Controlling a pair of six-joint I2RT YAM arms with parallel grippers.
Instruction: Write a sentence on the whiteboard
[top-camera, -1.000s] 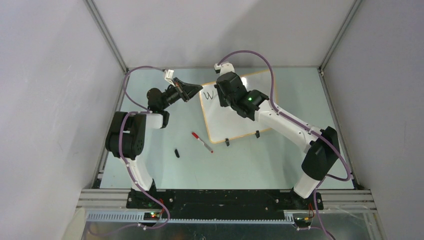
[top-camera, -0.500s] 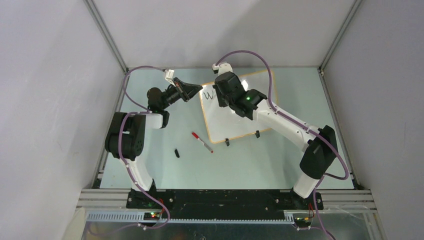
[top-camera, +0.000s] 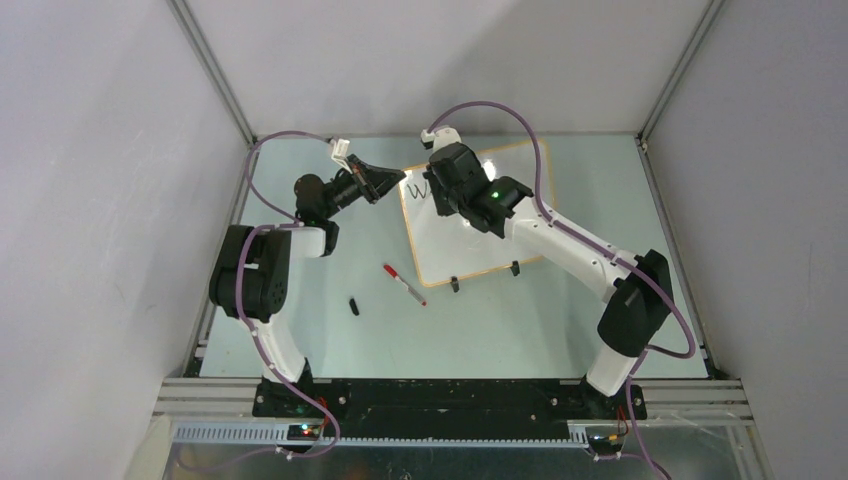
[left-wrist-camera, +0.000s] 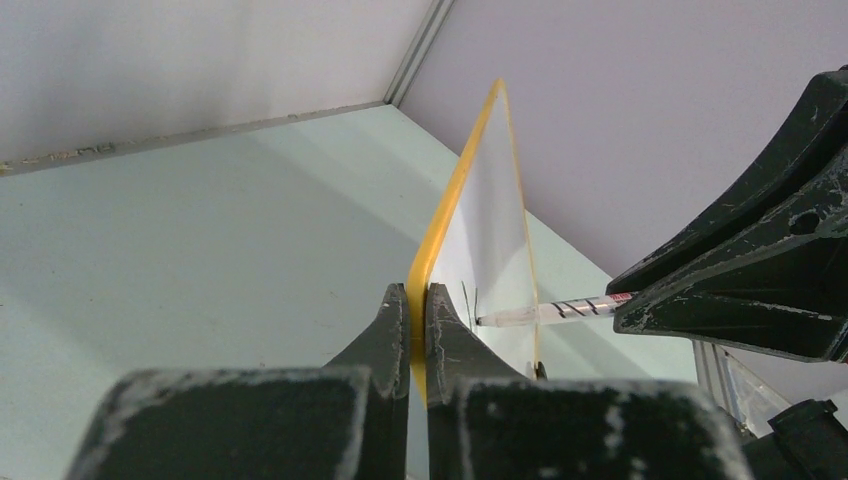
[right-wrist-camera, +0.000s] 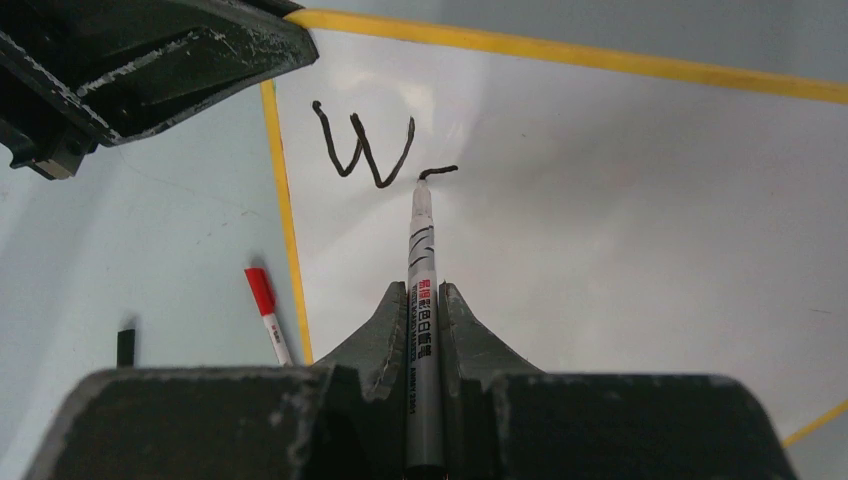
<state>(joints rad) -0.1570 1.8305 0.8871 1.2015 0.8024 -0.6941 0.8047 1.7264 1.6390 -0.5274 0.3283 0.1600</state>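
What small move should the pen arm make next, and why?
Probably carry the stroke on into the next letter: only a W and a short dash are written, the marker tip touches the whiteboard, and the left jaws pinch its edge.

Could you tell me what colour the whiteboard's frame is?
Yellow-orange frame, clearest in the right wrist view.

Right-wrist feed: the whiteboard carries one black handwritten letter, "W", near its top left corner as I see it. A short dash-like stroke sits just right of it. The marker barrel has red and black print, too small for me to read.
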